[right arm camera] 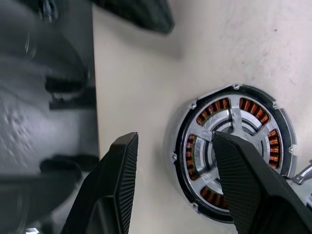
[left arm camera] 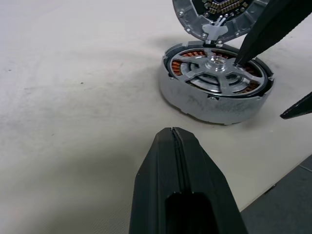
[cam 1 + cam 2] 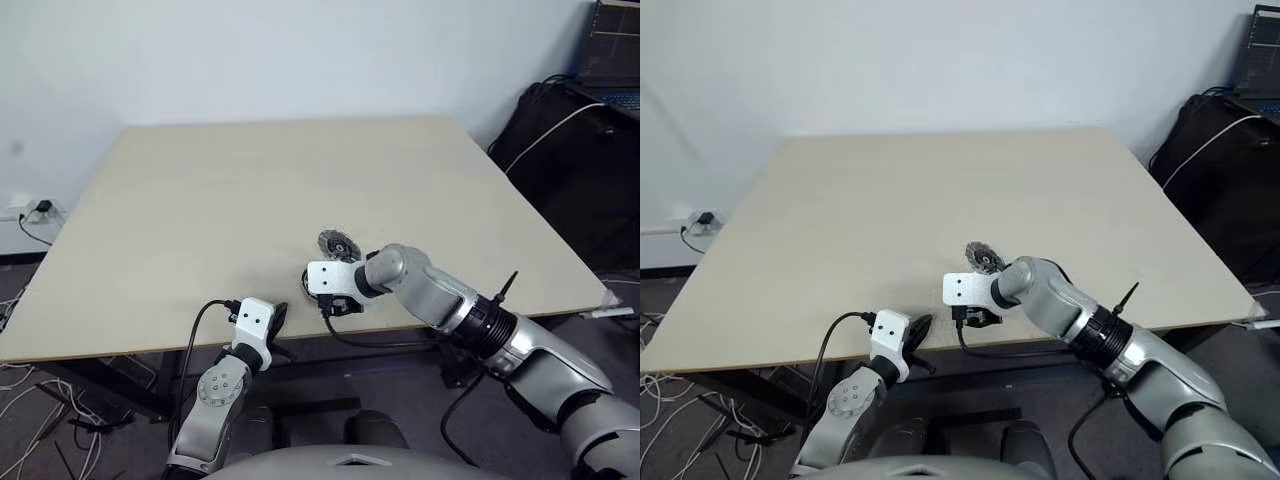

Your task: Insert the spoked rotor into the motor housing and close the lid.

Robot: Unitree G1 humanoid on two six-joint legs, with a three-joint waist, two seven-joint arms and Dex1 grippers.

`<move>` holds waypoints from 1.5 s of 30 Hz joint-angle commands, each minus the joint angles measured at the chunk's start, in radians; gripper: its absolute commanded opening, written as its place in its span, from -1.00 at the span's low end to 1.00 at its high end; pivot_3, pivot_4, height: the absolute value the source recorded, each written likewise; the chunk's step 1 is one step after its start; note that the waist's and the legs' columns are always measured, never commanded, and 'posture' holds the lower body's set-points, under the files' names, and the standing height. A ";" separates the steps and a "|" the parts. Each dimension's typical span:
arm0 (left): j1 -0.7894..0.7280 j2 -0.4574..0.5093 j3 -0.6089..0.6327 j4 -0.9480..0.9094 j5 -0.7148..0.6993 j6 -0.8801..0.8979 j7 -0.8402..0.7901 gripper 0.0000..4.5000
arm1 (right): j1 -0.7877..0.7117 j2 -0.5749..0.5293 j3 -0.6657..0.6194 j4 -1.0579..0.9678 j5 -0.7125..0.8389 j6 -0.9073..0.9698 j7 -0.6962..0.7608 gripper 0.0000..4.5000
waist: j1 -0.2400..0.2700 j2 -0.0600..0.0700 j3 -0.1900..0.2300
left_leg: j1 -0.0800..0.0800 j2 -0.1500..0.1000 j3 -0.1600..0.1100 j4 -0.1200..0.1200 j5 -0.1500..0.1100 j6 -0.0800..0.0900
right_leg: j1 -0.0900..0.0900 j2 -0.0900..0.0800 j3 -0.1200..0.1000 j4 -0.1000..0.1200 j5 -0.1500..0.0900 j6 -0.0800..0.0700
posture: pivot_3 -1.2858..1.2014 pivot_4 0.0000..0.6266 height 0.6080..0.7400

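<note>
**Pale Table Set Against a White Wall**

A wide table (image 3: 250,200) with a pale beige top is placed close to a plain white wall (image 3: 300,50). The top is evenly lit, and only soft shadows are cast on it. Dark metal legs (image 3: 110,385) are seen under the near edge. On the left, a wall socket (image 3: 38,210) with a plug is fitted low on the wall, and loose white cables (image 3: 30,420) are spread over the grey floor (image 3: 20,290). On the right, a black bag (image 3: 570,170) is stood beside the table, with a white cord (image 3: 545,128) draped across it. Above it, a laptop (image 3: 612,50) is seen at the corner.
</note>
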 commanded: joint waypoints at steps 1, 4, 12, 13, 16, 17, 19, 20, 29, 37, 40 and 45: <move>-0.014 -0.005 0.002 0.001 -0.006 -0.024 0.002 -1.00 | -0.029 0.013 -0.017 0.025 -0.042 -0.047 0.030 0.14 | 0.002 0.000 0.000 | 0.000 0.000 0.000 0.000 0.000 0.000 | 0.000 0.000 0.000 0.000 0.000 0.000 | 0.03 -1.00 1.00; -0.015 -0.007 0.004 0.011 -0.007 -0.031 0.002 -1.00 | -0.036 0.030 -0.022 0.076 -0.070 -0.066 0.045 0.14 | 0.002 0.000 0.000 | 0.000 0.000 0.000 0.000 0.000 0.000 | 0.000 0.000 0.000 0.001 0.000 0.000 | 0.03 -1.00 1.00; -0.016 -0.008 0.007 0.021 -0.006 -0.032 0.007 -1.00 | -0.034 0.040 -0.030 0.163 -0.154 -0.124 0.057 -0.12 | 0.002 0.000 0.000 | 0.000 0.000 0.000 0.001 0.000 0.000 | 0.000 0.000 0.000 0.001 0.001 -0.001 | 0.03 -1.00 1.00; -0.015 -0.007 0.007 0.020 -0.005 -0.026 0.008 -1.00 | -0.032 0.042 -0.034 0.166 -0.160 -0.127 0.056 -0.24 | 0.002 0.000 0.000 | 0.000 0.000 0.000 0.001 0.000 0.000 | 0.000 0.000 0.000 0.002 0.001 -0.001 | 0.03 -1.00 1.00; -0.015 -0.004 0.005 0.024 0.002 -0.013 0.012 -1.00 | -0.023 0.048 -0.050 0.163 -0.172 -0.127 0.059 -0.66 | 0.001 0.000 0.000 | 0.000 0.001 0.000 0.002 0.000 0.000 | 0.001 0.000 0.000 0.002 0.001 -0.001 | 0.03 -1.00 1.00; -0.015 -0.003 0.004 0.024 0.003 -0.012 0.012 -1.00 | -0.019 0.050 -0.055 0.160 -0.174 -0.124 0.058 -0.81 | 0.000 0.000 0.000 | 0.000 0.001 0.000 0.002 0.000 0.000 | 0.000 0.000 -0.001 0.002 0.001 -0.001 | 0.03 -1.00 1.00; -0.016 -0.002 0.003 0.025 0.004 -0.010 0.012 -1.00 | -0.013 0.052 -0.061 0.157 -0.179 -0.121 0.059 -0.97 | 0.001 0.000 0.000 | 0.001 0.003 0.001 0.003 0.000 0.000 | 0.000 -0.001 -0.003 0.002 0.002 -0.001 | 0.03 -1.00 1.00; -0.016 -0.001 0.003 0.025 0.006 -0.007 0.013 -1.00 | -0.009 0.053 -0.065 0.154 -0.178 -0.119 0.061 -0.98 | 0.002 0.000 0.000 | 0.000 0.004 0.002 0.004 0.000 0.000 | 0.001 -0.001 -0.005 0.002 0.002 -0.001 | 0.03 -1.00 1.00; -0.025 0.000 0.004 0.052 0.010 -0.016 0.016 -1.00 | 0.062 0.143 -0.223 0.036 -0.075 0.121 0.031 -0.99 | 0.002 0.000 0.000 | 0.000 0.005 0.002 0.004 0.000 -0.001 | 0.000 -0.001 -0.007 0.002 0.004 -0.004 | 0.03 -1.00 1.00; -0.030 -0.003 -0.001 0.069 0.008 -0.027 0.014 -1.00 | 0.129 0.287 -0.374 -0.118 0.029 0.525 -0.116 -0.99 | 0.003 0.000 0.000 | -0.001 0.006 0.001 0.004 0.000 -0.001 | -0.001 -0.001 -0.007 0.002 0.005 -0.006 | 0.03 -1.00 1.00; -0.034 -0.003 -0.003 0.075 0.008 -0.029 0.011 -1.00 | 0.128 0.306 -0.384 -0.123 0.049 0.575 -0.172 -0.99 | 0.003 0.001 0.000 | -0.001 0.006 0.001 0.004 0.000 -0.001 | -0.001 -0.002 -0.007 0.002 0.005 -0.005 | 0.03 -1.00 1.00; -0.036 -0.002 -0.001 0.077 0.007 -0.030 0.009 -1.00 | 0.111 0.330 -0.397 -0.073 0.084 0.598 -0.242 -0.99 | 0.000 0.001 0.000 | -0.001 0.006 0.002 0.002 0.000 -0.001 | -0.001 -0.001 -0.008 0.002 0.004 -0.005 | 0.03 -1.00 1.00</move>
